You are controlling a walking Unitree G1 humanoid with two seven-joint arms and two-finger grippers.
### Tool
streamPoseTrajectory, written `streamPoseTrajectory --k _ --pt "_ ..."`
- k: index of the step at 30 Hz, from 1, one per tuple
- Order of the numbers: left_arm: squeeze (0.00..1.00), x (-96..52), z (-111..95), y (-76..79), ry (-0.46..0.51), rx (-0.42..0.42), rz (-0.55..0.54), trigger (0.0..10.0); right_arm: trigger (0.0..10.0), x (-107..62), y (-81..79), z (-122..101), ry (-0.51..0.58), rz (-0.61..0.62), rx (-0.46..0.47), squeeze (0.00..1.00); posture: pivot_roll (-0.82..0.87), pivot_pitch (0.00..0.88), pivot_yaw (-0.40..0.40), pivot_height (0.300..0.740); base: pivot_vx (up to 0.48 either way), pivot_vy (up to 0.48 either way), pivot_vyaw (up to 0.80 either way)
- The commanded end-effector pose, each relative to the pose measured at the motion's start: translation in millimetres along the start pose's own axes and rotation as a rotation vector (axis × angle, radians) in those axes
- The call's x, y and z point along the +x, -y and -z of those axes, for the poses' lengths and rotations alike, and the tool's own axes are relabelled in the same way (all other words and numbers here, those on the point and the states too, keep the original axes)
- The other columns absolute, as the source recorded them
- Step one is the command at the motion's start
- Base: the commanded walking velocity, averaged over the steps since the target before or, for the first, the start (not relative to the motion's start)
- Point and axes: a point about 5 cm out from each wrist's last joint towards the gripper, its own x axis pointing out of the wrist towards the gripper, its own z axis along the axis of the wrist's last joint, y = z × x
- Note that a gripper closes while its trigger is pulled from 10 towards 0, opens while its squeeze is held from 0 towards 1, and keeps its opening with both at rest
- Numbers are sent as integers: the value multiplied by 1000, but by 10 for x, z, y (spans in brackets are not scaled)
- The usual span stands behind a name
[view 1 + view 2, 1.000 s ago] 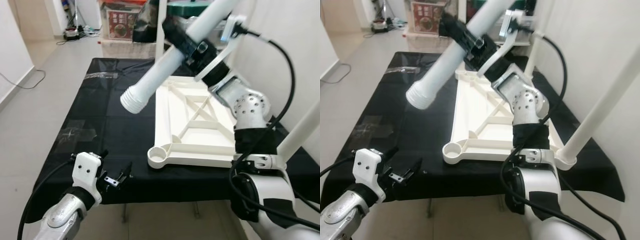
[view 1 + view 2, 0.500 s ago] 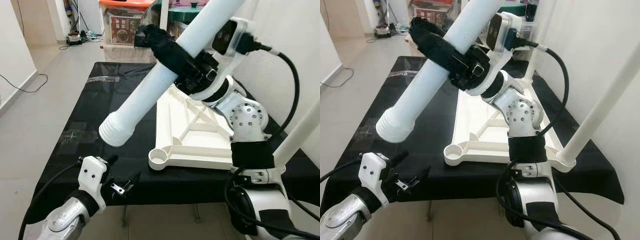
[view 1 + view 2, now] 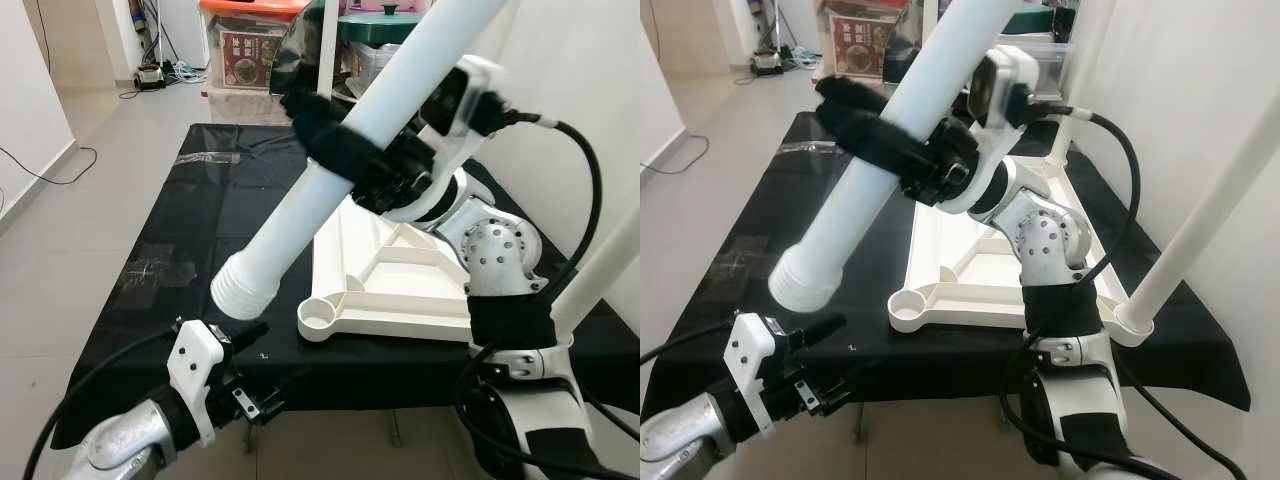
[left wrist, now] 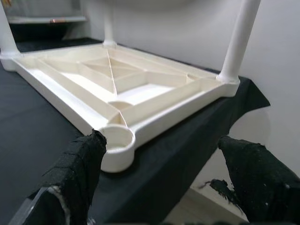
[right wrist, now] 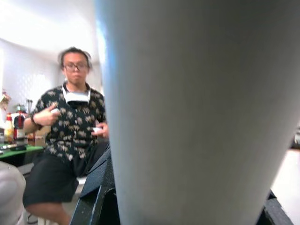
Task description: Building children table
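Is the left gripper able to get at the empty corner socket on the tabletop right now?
Probably yes. The left gripper is open at the table's near edge, and the socket lies just ahead on the black cloth with nothing between them. The leg hangs above it, held by the right gripper.

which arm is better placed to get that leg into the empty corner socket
Right. The right gripper already clamps the white leg, whose ribbed end hangs near the empty socket. The left gripper is open and low at the table edge.

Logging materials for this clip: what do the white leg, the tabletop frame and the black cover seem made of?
White leg, held by the right gripper: apparently moulded plastic, smooth satin, ridged end. Tabletop frame: likely the same plastic, thin moulded ribs. Black cover: probably thin cloth, draping limp over the edge.
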Motion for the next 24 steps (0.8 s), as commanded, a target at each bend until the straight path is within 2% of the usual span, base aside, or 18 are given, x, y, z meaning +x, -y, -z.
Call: streamPoseTrajectory --k 1,6,13,24 --pt "0 -20 -47 -41 -6 17 8 10000 0 -55 -4 30 -29 5 -9 0 68 0 -59 740 0 0 0" --pt "0 -29 -81 -52 0 26 12 10000 0 -100 -15 52 -42 9 -6 0 66 0 -57 740 0 0 0" --pt "0 -31 -127 -20 1 37 47 10000 0 -220 -26 138 -114 14 8 0 69 0 -54 740 0 0 0" --pt "0 65 -181 16 -10 71 134 10000 0 -189 -94 320 -185 -50 35 0 73 0 -52 740 0 0 0"
